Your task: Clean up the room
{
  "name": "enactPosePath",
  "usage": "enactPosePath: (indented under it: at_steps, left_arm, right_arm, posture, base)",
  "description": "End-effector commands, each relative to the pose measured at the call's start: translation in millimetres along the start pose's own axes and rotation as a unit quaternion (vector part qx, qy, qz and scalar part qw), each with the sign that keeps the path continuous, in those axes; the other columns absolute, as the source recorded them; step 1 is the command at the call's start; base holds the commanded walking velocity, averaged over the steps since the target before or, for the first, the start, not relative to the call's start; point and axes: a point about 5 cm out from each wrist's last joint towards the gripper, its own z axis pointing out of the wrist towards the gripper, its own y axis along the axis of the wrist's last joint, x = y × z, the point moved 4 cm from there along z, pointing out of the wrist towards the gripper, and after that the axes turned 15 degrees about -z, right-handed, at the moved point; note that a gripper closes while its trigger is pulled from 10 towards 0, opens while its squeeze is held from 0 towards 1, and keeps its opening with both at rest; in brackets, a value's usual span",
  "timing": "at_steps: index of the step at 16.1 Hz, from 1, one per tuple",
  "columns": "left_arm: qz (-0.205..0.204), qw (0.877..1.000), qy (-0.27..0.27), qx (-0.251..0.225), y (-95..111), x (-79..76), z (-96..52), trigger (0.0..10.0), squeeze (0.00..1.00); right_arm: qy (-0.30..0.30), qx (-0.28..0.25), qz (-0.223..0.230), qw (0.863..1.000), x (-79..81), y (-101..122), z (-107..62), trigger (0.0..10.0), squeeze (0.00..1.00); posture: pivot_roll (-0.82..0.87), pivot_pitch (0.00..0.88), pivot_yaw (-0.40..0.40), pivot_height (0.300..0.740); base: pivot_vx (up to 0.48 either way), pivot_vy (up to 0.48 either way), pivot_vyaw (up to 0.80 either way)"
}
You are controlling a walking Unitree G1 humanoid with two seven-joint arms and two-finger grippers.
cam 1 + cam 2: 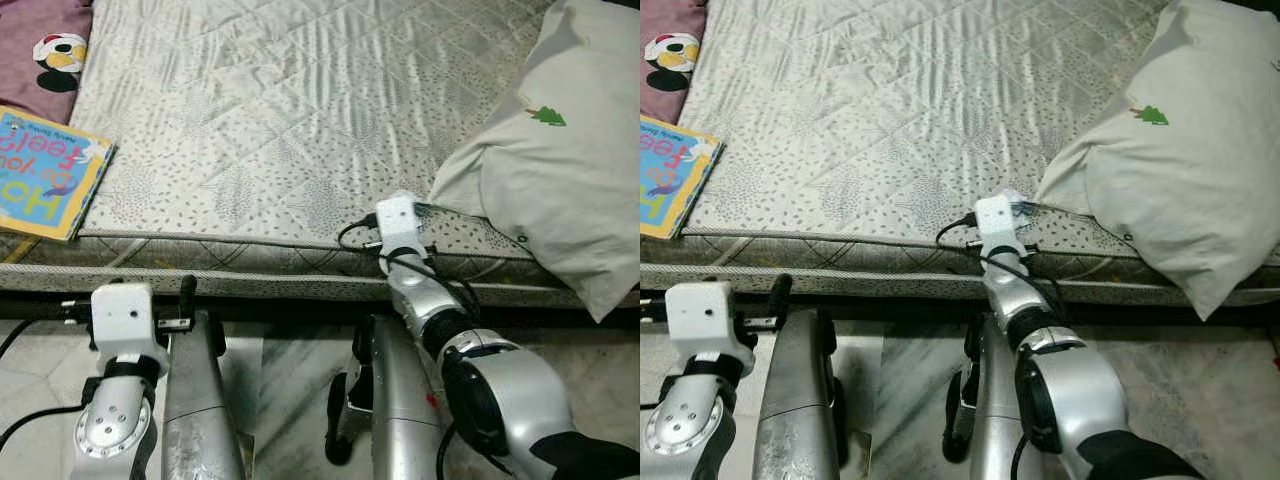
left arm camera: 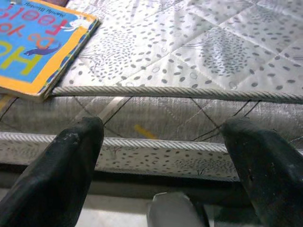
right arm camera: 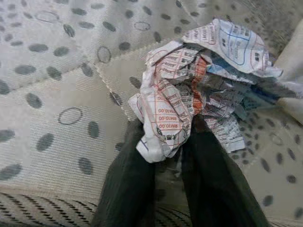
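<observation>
Quilted mattress (image 1: 280,110) edge — right gripper (image 3: 173,142) pinches crumpled paper (image 3: 199,85); left gripper (image 2: 161,142) spread wide.

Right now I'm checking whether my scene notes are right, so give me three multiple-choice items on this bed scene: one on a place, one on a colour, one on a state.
1. Where does the picture book lie?
A. on the mattress's near left corner
B. on the pillow
C. on the floor

2. What colour is the small tree on the pillow?
A. red
B. green
C. blue

3. What is the right gripper doing?
A. hanging open over the floor
B. pinching the pillow
C. closed on the crumpled paper

Answers:
1 A, the book rests at the mattress edge on the robot's left.
2 B, the tree print is green in both eye views.
3 C, the right wrist view shows its fingers together with printed paper between them.
</observation>
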Motion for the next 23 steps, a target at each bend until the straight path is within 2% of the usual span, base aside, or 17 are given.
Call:
enactPosePath:
  at_steps: [1,3,6,8,11,12,13,14,15,16,17,18,20,21,22,23]
  left_arm:
    - [0.002,1.0,0.001,0.012,-6.3,0.7,-1.4,10.0,0.0]
    - [-0.006,1.0,-0.003,0.013,-6.5,-3.6,3.1,10.0,0.0]
    - [-0.013,0.999,-0.029,0.009,-4.8,-16.8,15.2,10.0,0.0]
    - [-0.02,0.997,-0.069,0.007,-2.9,-29.9,27.0,10.0,0.0]
    - [-0.012,0.995,-0.103,0.008,-3.7,-38.8,38.0,10.0,0.0]
    - [-0.011,0.994,-0.106,0.008,-4.1,-39.3,39.4,10.0,0.0]
    - [-0.012,0.994,-0.11,0.009,-4.6,-40.0,41.2,10.0,0.0]
    - [-0.014,0.993,-0.114,0.008,-5.4,-40.7,42.4,10.0,0.0]
    - [-0.018,0.993,-0.115,0.008,-6.2,-40.4,41.6,10.0,0.0]
    - [-0.016,0.993,-0.117,0.008,-7.8,-39.6,39.4,10.0,0.0]
    - [-0.014,0.993,-0.118,0.008,-8.4,-39.1,38.9,10.0,0.0]
    - [-0.014,0.993,-0.114,0.009,-11.1,-35.5,37.0,10.0,0.0]
    - [-0.021,0.994,-0.103,0.006,-12.8,-30.4,34.6,10.0,0.0]
    - [-0.022,0.995,-0.102,0.006,-13.2,-29.4,34.2,10.0,0.0]
    - [-0.022,0.995,-0.101,0.006,-13.9,-27.7,32.9,10.0,0.0]
    - [-0.014,0.995,-0.103,0.001,-12.8,-27.4,32.3,10.0,0.0]
  right_arm:
    - [0.004,0.005,0.024,1.0,-4.8,-7.7,-0.3,0.0,0.0]
    - [0.02,-0.027,0.03,0.999,-10.6,1.7,1.5,0.0,0.0]
    - [0.045,-0.067,0.052,0.995,-29.5,6.6,2.8,0.0,0.0]
    - [0.082,-0.115,0.037,0.989,-42.5,11.2,-0.1,0.0,0.0]
    - [0.106,-0.158,0.016,0.982,-54.2,6.6,-8.7,0.0,0.0]
    - [0.109,-0.165,0.016,0.98,-55.0,4.4,-11.1,0.0,0.0]
    - [0.112,-0.169,0.034,0.979,-56.4,-4.3,-17.0,0.0,0.0]
    - [0.109,-0.19,0.039,0.975,-59.9,-21.1,-38.1,0.0,0.0]
    - [0.105,-0.192,0.033,0.975,-60.4,-29.7,-49.2,0.0,0.0]
    - [0.11,-0.186,0.029,0.976,-60.7,-47.8,-70.3,0.0,0.0]
    - [0.112,-0.186,0.026,0.976,-60.5,-51.8,-76.7,0.0,0.0]
    - [0.108,-0.176,0.032,0.978,-62.1,-67.9,-100.4,0.0,0.0]
    - [0.098,-0.169,0.046,0.98,-59.6,-73.8,-128.3,0.0,0.0]
    - [0.093,-0.169,0.042,0.98,-59.7,-72.8,-133.3,1.5,0.0]
    - [0.064,-0.153,0.055,0.985,-63.3,-72.4,-141.4,10.0,0.0]
    - [0.032,-0.139,0.052,0.988,-67.6,-72.0,-145.4,10.0,0.0]
  posture:
    - [0.29,0.261,-0.135,0.535]
    - [0.26,0.247,-0.129,0.535]
    - [0.21,0.219,-0.11,0.535]
    - [0.15,0.192,-0.079,0.535]
    - [0.08,0.171,-0.057,0.535]
    - [0.07,0.169,-0.055,0.535]
    - [0.04,0.16,-0.035,0.535]
    - [0.02,0.155,-0.021,0.535]
    - [0.02,0.152,-0.018,0.535]
    - [0.01,0.144,-0.017,0.535]
    - [0.01,0.143,-0.018,0.535]
    - [0.01,0.136,-0.025,0.535]
    - [0.01,0.132,-0.031,0.535]
    - [0.01,0.131,-0.031,0.535]
    - [0.0,0.13,-0.03,0.535]
    - [0.0,0.129,-0.032,0.535]
  base:
    - [0.0,0.0,0.0]
    - [0.0,0.0,0.0]
    - [0.0,0.0,0.0]
    - [0.0,0.0,0.0]
    - [0.0,0.0,0.0]
    - [0.0,0.0,0.0]
    - [0.0,0.0,0.0]
    - [0.0,0.0,0.0]
    - [0.0,0.0,0.0]
    - [0.0,0.0,0.0]
    - [0.0,0.0,0.0]
    - [0.0,0.0,0.0]
    - [0.0,0.0,0.0]
    - [0.0,0.0,0.0]
    - [0.0,0.0,0.0]
    - [0.0,0.0,0.0]
